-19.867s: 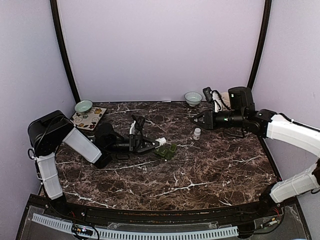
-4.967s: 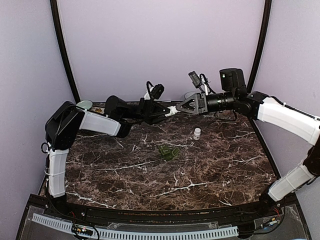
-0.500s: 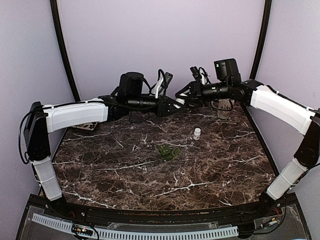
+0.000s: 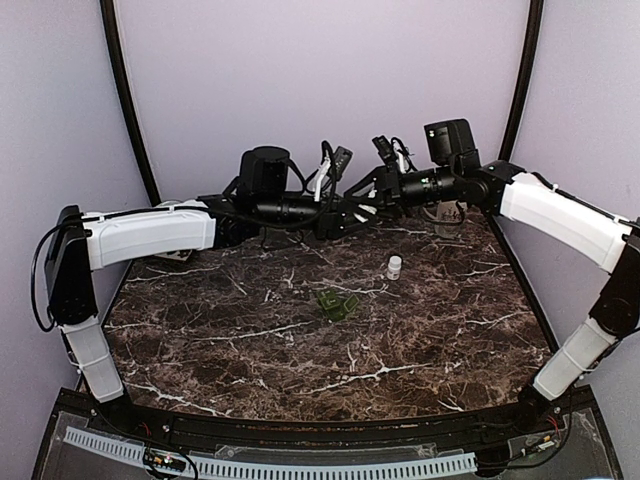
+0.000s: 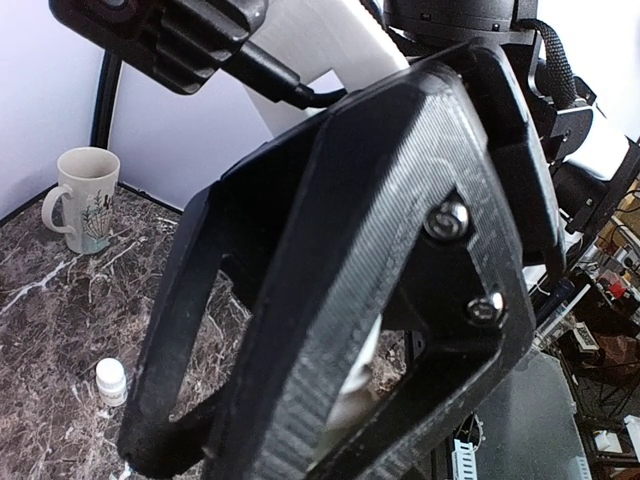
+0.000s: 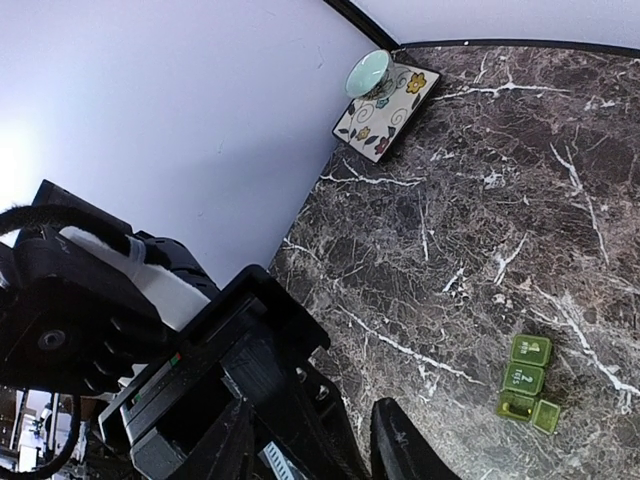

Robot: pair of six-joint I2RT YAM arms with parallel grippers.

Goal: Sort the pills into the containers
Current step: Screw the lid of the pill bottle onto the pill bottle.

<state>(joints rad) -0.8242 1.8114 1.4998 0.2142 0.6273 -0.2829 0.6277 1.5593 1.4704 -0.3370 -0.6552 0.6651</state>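
Bottle (image 5: 350,395) sits clamped in left gripper (image 4: 357,212); right gripper (image 6: 316,420) stands parted.

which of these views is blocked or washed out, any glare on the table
top external: even soft light, no glare on the marble table; left wrist: a close black gripper part blocks most of it, the mug is sharp; right wrist: tilted, wall washed out at left, green pill organizer crisp
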